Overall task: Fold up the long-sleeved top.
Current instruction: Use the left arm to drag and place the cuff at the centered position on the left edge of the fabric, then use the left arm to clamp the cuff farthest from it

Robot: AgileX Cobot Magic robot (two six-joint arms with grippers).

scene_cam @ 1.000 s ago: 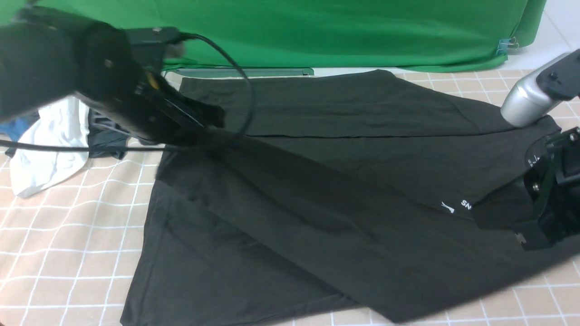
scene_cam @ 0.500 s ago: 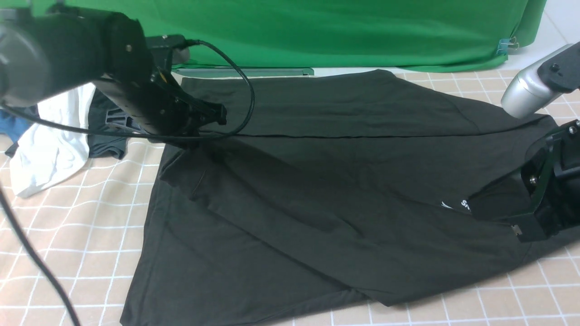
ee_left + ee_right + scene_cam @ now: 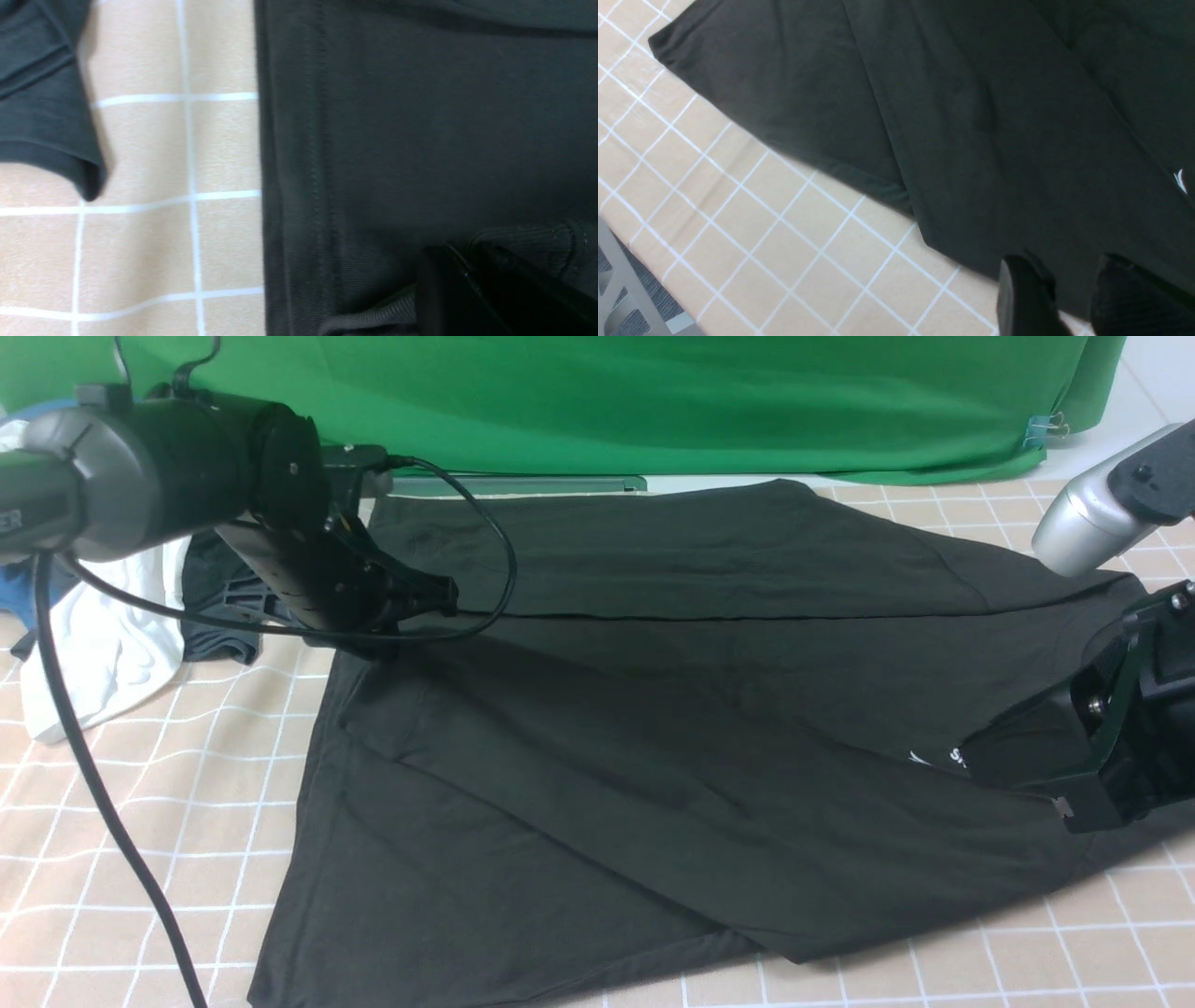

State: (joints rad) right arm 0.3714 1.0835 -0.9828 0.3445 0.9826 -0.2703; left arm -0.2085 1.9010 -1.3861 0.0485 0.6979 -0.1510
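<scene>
long-sleeved top [image 3: 709, 737]: flat mid-table [image 3: 140, 859], hem toward left edge | left gripper [image 3: 443, 597]: clamped on sleeve cuff [image 3: 523, 233] by far-left hem corner | sleeve axis: diagonal toward near-right | right gripper [image 3: 1064, 275]: jaws apart, apparently empty, over near-right edge

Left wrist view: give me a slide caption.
Left gripper shut on the ribbed cuff of the long-sleeved top on checked tablecloth.

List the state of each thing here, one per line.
long-sleeved top, laid out, partly folded, a sleeve drawn diagonally across the body.
left gripper, shut on the top's ribbed cuff.
right gripper, open, fingers apart over the top's edge.
white shirt, crumpled, unfolded.
dark grey-teal garment, bunched beside the white shirt.
</scene>
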